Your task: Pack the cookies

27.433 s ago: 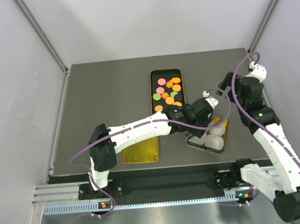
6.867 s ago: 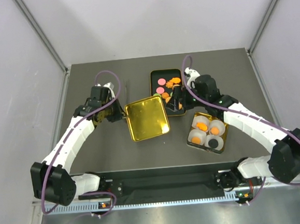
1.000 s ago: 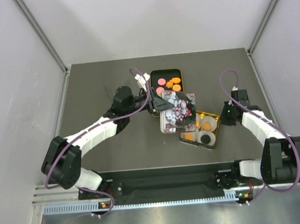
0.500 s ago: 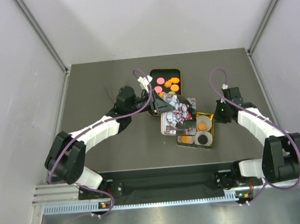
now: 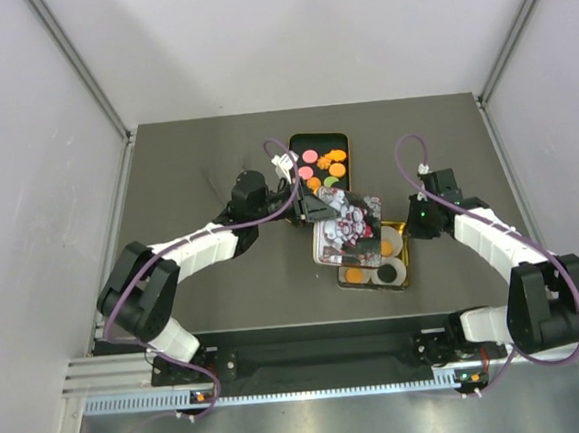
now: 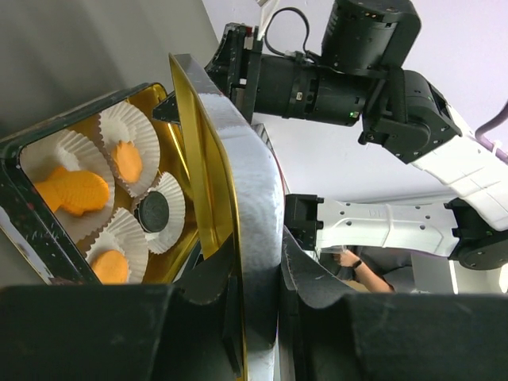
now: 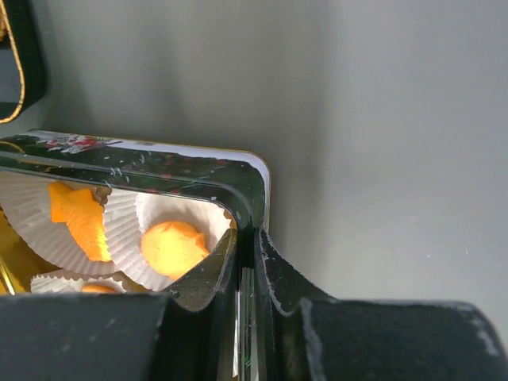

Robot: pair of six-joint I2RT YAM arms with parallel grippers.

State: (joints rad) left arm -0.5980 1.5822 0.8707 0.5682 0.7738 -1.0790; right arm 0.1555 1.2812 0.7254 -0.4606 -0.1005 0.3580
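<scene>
Loose cookies [image 5: 323,166] in pink, orange and green lie in a black tray [image 5: 295,148] at the back. Nearer stands a gold tin [image 5: 404,271] of white paper cups, with an orange cookie [image 5: 355,274] and a black cookie [image 5: 387,272] showing. My left gripper [image 5: 314,207] is shut on the rim of the patterned lid [image 5: 349,227], which hangs tilted over the tin's far half. In the left wrist view the lid's gold inside [image 6: 194,159] stands upright between the jaws of the left gripper [image 6: 258,262]. My right gripper [image 5: 411,229] is shut on the tin's right wall [image 7: 250,190].
Grey walls close in the dark table [image 5: 195,164] on the left, right and back. The black tray's corner [image 7: 12,71] shows in the right wrist view. The right arm [image 6: 357,63] fills the upper part of the left wrist view.
The tin has slid left with my right gripper. The lid has come down over more of the tin's cups.
</scene>
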